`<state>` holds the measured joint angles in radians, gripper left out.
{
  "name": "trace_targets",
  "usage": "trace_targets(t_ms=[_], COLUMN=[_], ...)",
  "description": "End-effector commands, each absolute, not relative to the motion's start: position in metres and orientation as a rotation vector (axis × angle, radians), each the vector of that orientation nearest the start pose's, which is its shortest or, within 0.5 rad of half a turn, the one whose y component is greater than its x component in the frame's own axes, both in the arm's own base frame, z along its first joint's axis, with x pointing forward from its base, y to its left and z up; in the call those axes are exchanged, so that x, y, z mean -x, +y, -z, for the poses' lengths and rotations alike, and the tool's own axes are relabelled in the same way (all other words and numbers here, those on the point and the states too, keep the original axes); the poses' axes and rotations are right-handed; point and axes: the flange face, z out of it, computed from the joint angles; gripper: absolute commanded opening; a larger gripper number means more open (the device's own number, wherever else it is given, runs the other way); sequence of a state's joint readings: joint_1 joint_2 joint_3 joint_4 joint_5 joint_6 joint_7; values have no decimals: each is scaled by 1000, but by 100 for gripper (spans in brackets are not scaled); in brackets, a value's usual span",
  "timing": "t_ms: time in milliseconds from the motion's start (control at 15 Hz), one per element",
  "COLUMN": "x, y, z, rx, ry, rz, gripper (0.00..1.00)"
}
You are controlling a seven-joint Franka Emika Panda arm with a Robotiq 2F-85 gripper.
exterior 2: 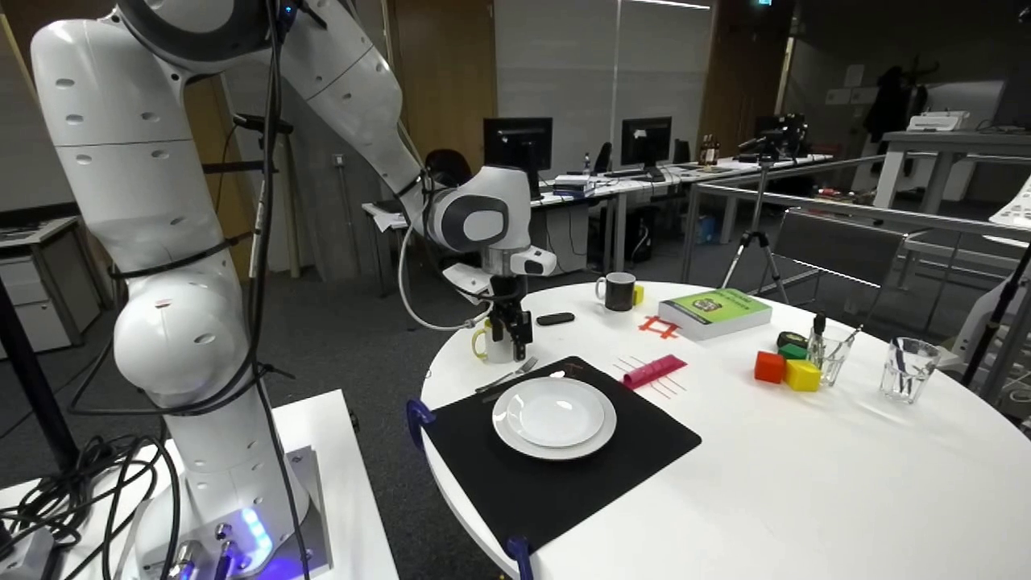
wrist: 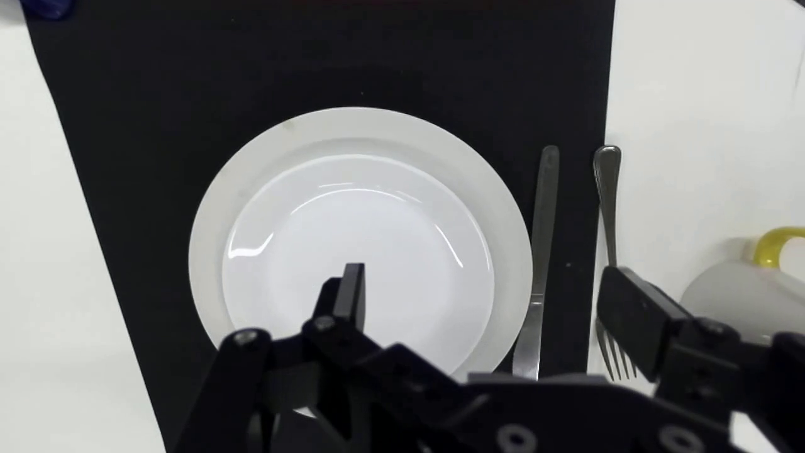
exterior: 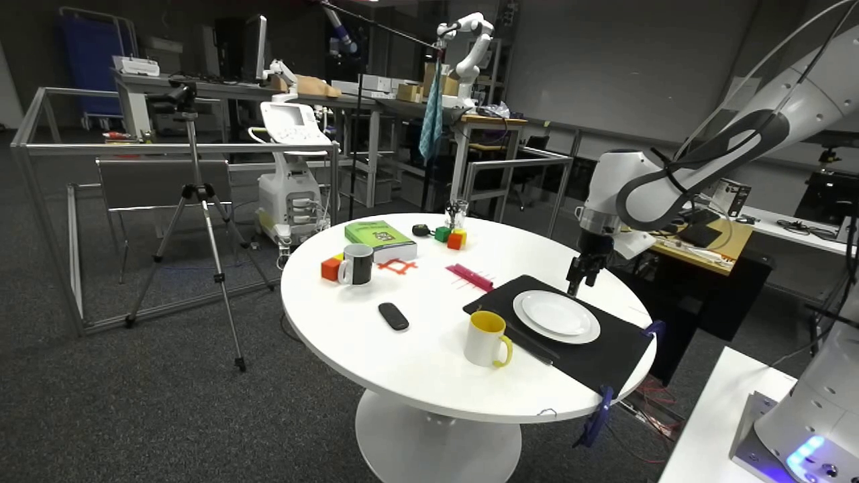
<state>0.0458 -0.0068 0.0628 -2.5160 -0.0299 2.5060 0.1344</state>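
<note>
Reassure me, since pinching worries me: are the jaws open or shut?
Open: in the wrist view the jaws stand well apart, one seen over the small plate, the other over the fork, the knife showing between.

Small white plate (wrist: 385,245), glossy, face-up on larger white plate (wrist: 352,126), black placemat (wrist: 182,94) beneath, metal knife (wrist: 544,220) alongside

Plain white plates (wrist: 377,236); solid black placemat (exterior 2: 556,499); black gripper (wrist: 483,286); white mug (exterior: 480,345), yellow handle (exterior: 509,349) and interior (exterior: 488,322); silver knife (wrist: 543,258), fork (wrist: 608,201); dark-blue clamps (exterior: 596,426); green-covered book (exterior 2: 710,309).
</note>
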Motion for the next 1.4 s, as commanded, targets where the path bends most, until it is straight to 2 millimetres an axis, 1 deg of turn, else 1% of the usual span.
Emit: trace_targets(t_ms=[0, 333, 733, 933, 1333], x=[-459, -459, -465, -468, -481], y=[51, 53, 65, 73, 87], z=[-282, -282, -271, -260, -235], rx=[3158, 3158, 3109, 3086, 3066], ry=[0, -3, 3, -1, -29], rz=[2, 2, 7, -8, 0], gripper=[100, 100, 100, 100, 100])
